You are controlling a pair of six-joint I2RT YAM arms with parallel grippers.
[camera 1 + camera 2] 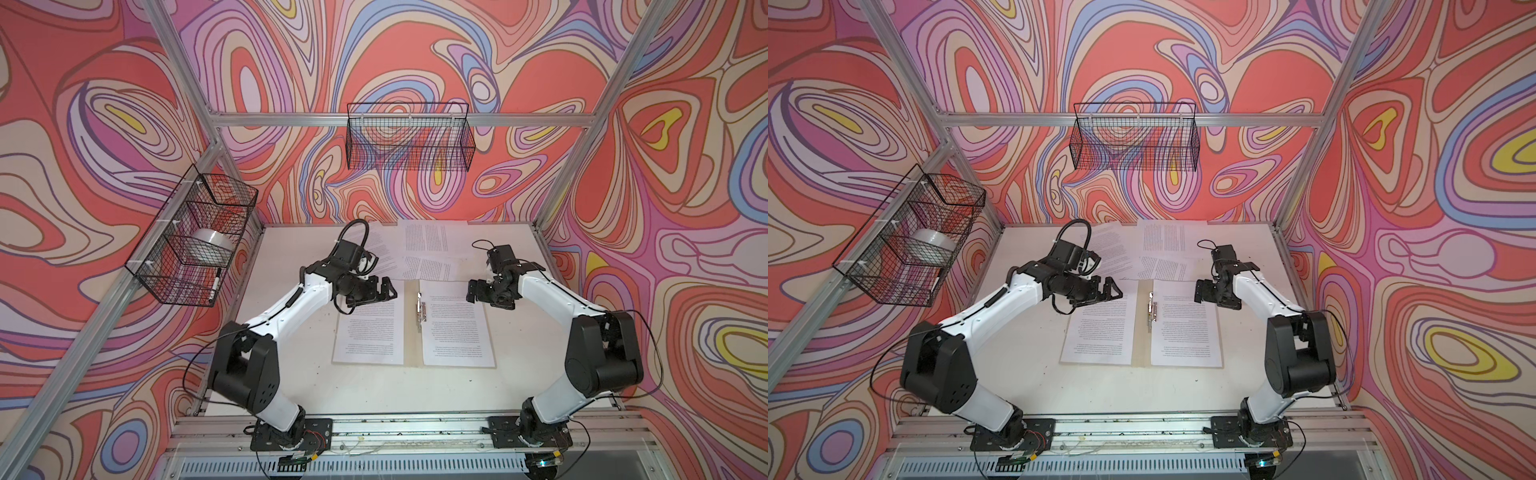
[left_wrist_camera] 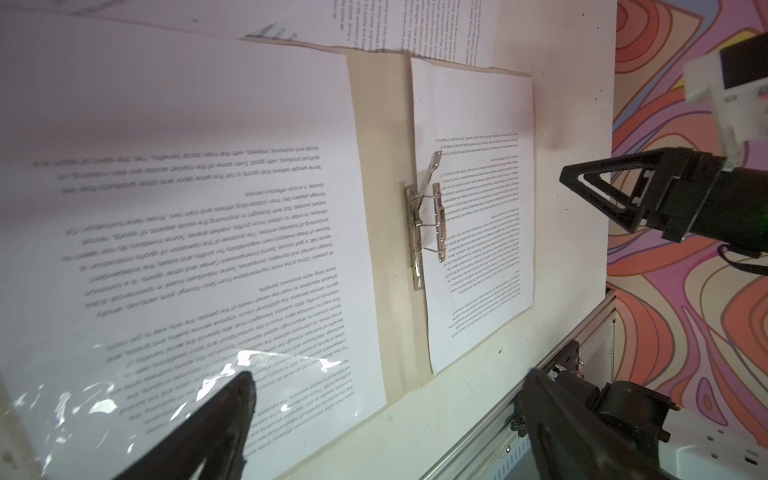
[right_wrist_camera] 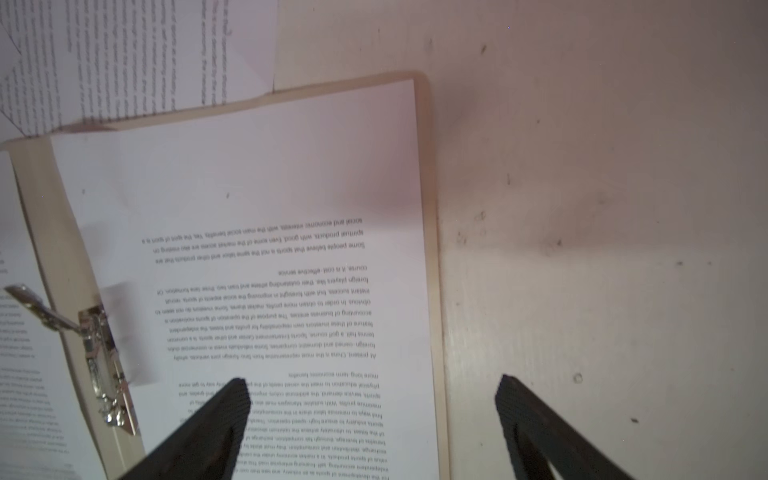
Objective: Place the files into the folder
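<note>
Folder [image 1: 410, 345] open flat mid-surface [image 1: 415, 390], one sheet on each flap, loose files [image 1: 426, 239] overlapping just behind; left gripper [image 1: 384, 291] and right gripper [image 1: 473, 291] hover open, empty; next file probably wants a corner pinch and low slide; only the wrist views show the clip [image 2: 428, 220] lever raised.

A black wire basket [image 1: 409, 137] is hanging from an aluminium rail [image 1: 291, 119] at upper centre in both top views. A second wire basket [image 1: 193, 237] is hanging at mid-left, holding a silvery tape roll [image 1: 210, 245] and a marker [image 1: 215, 284]. Swirl-patterned walls [image 1: 83, 124] are surrounding a white table [image 1: 291, 374].
</note>
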